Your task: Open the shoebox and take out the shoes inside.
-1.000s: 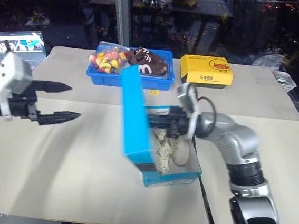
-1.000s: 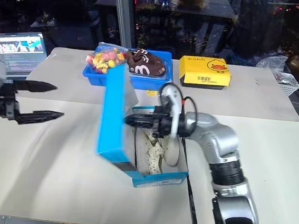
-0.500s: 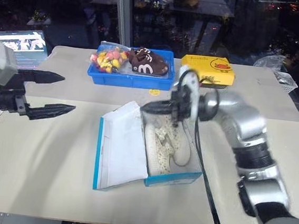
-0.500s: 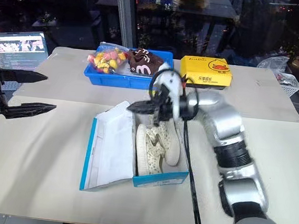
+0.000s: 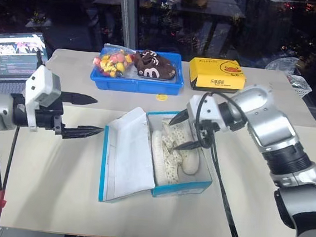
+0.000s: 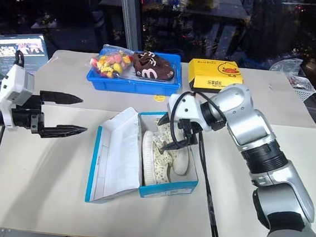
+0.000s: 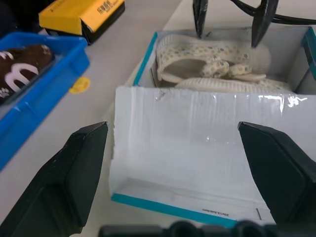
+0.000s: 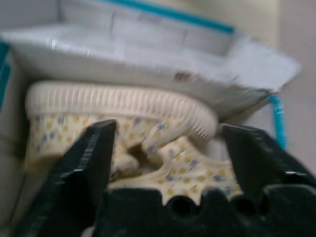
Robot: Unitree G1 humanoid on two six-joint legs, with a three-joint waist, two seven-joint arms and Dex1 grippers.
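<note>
Shoebox [image 5: 160, 158] sits open in the middle of the table [image 5: 56, 187], its lid flopped flat toward the robot's left with the white inside facing up, blue edge showing along its left side. And there they are, the shoes [image 5: 174, 151], two cream-white ones with tiny dots, lying side by side in the box, soles turned outward toward the lid side on the nearer one.

Over on the left, the left gripper [image 5: 85, 113] hovers above the bare table, fingers spread wide and empty, pointing toward the lid and sitting well apart from it. From its wrist camera the lid's white panel lies straight ahead between the two fingers, the shoes just beyond.

Now the right gripper [image 5: 180, 132]: it hangs right over the box, pointing down and leftward, jaws wide apart and holding nothing. One fingertip sits near the far wall of the box, the other just over the shoes' laces (touching or not, can't tell from here). Its wrist view has the ribbed sole and dotted uppers sitting squarely between the black fingers [image 8: 84, 173].

Farther back, a blue plastic tray [image 5: 139, 84] holds colourful sweets and brown shoes [image 5: 156, 66] with white marks. Beside it to the right, a yellow duck box [image 5: 216, 74]. At the far left, a laptop [image 5: 13, 54] with its screen lit
</note>
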